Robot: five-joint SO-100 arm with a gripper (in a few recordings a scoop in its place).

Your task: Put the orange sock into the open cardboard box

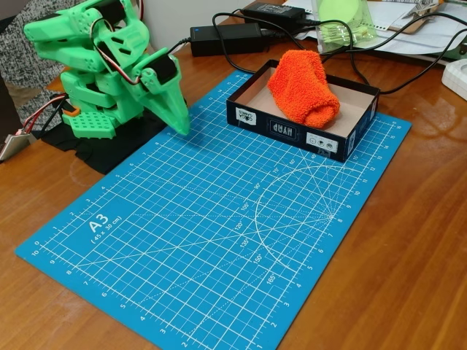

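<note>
Blue gridded cutting mat (219,233) carries the navy open cardboard box (292,125) (fluffy orange sock (303,87) inside); green hand (177,125), closed and empty, rests left of the box.

**Sock and box, as I see them from the fixed view**

Orange sock (301,87): bright orange, fluffy terry texture, folded into a thick rounded bundle. I see it lying inside the open cardboard box (292,126), on the tan floor, long axis running diagonally from back left toward front right. Its lower end sits close to the front wall; its upper end reaches the back edge and bulges above the rim.

Box: shallow, rectangular, tray-like, top open. Dark navy outside, small white labels and print along the front wall, plain tan-brown inside. It sits flat on the far right part of the blue cutting mat (219,226), turned at a slight angle to the mat's edges.
</note>
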